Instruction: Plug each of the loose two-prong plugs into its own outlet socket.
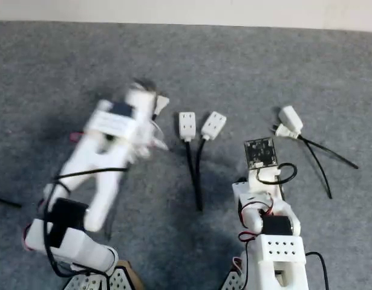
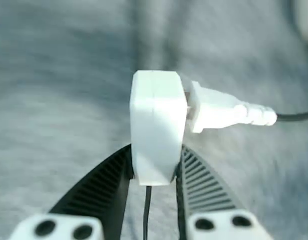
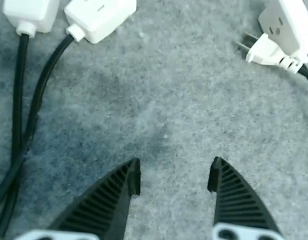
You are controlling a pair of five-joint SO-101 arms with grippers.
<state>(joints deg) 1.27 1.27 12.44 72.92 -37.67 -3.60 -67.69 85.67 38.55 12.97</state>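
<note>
Risk, held pair: the left gripper (image 2: 155,152) pinches the held socket (image 2: 158,125) at its lower end only. The seated plug (image 2: 219,111) juts out sideways, so a tug from its cord (image 2: 294,117) would probably twist the block between the fingers (image 2: 113,177) or pull it free.
Risk, remaining plug: the loose plug (image 3: 264,50) lies touching or just beside the far socket (image 3: 289,20). A pinch there could catch both bodies, or push the light plug across the grey cloth (image 1: 173,54).
Risk, alignment: the prongs are bare and not aimed into that socket's slots. Pressing before turning the plug would likely jam or bend them.
Risk, cabling: the black cords (image 1: 195,175) run close together between the arms and could snag a sweeping arm.
Left hand: clamped on the held socket, to the left of the centre group in the high view.
Right hand: the right gripper (image 3: 175,167) is partly open with nothing between its fingers, above bare cloth.
Appearance, sockets: white rectangular blocks with rounded edges. The centre-left socket (image 1: 187,125) and centre-right socket (image 1: 213,125) lie side by side, unplugged.
Appearance, plug: small, white and flat-bodied, with a ribbed strain relief and a black lead.
</note>
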